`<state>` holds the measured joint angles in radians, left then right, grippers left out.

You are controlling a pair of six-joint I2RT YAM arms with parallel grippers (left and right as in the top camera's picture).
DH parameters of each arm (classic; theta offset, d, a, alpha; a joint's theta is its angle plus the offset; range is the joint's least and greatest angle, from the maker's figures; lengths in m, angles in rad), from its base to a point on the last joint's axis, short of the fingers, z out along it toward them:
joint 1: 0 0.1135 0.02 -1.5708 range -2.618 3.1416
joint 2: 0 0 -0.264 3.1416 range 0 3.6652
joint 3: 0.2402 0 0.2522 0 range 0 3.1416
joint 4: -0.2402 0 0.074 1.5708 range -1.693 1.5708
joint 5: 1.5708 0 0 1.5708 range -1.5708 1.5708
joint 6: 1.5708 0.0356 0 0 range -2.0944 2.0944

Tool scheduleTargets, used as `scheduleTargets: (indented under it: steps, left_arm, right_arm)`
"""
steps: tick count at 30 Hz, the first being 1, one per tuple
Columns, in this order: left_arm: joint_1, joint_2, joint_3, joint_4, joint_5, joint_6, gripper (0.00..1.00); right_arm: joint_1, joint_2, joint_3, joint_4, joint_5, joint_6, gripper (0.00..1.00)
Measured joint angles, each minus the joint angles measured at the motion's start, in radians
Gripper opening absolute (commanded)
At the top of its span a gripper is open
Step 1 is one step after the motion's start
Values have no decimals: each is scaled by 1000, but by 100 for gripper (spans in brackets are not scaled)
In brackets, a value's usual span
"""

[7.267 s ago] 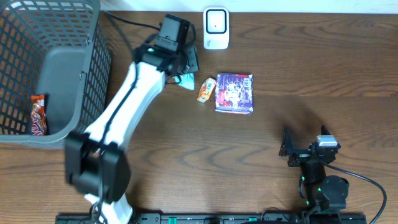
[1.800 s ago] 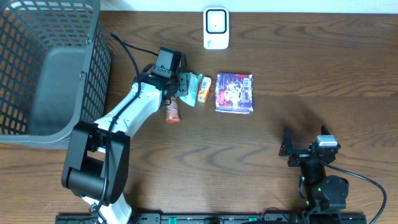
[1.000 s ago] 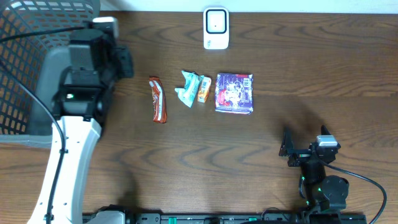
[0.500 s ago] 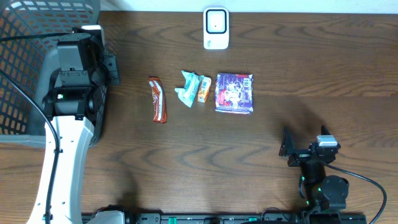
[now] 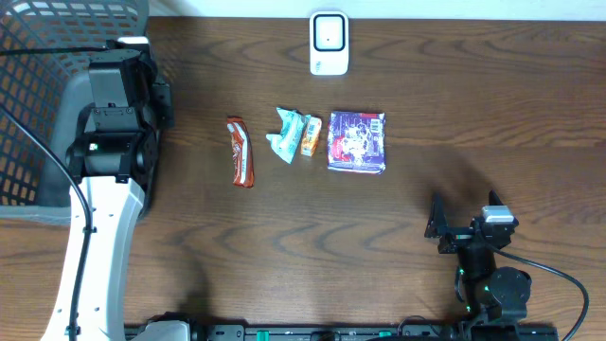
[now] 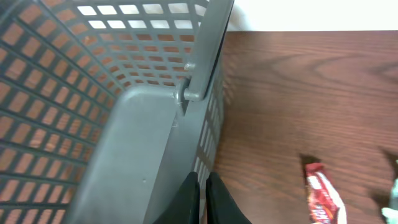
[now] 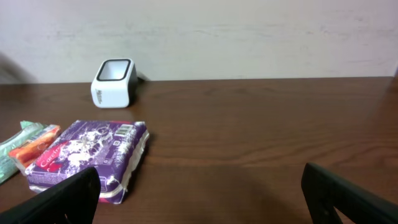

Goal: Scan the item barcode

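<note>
Though slim, glossy red wrapper.

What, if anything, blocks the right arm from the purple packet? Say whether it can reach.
Probably yes. The right gripper is open and has the purple packet off to its front left, with only bare table between them. Its full stretch is unclear.

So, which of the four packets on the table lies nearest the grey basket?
The red-brown bar, lying apart at the row's left end; the teal packet, orange packet and purple packet sit together farther right.
</note>
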<state>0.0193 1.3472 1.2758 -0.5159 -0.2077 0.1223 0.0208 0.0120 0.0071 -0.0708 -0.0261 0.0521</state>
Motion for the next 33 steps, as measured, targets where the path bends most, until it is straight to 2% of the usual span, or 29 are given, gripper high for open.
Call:
scheduleTargets:
  steps: [15,20,26,33]
  left_arm:
    - [-7,-5,0,44,-112,36,7]
    - [-40,-62,0,72,-79,13,8]
    - [-53,-139,0,55,58,-47,8]
    - [-51,0,0,26,42,-60,8]
  right_arm:
    - [0,0,0,0,0,0,99]
    - [0,0,0,0,0,0,99]
    - [0,0,0,0,0,0,99]
    - [0,0,0,0,0,0,99]
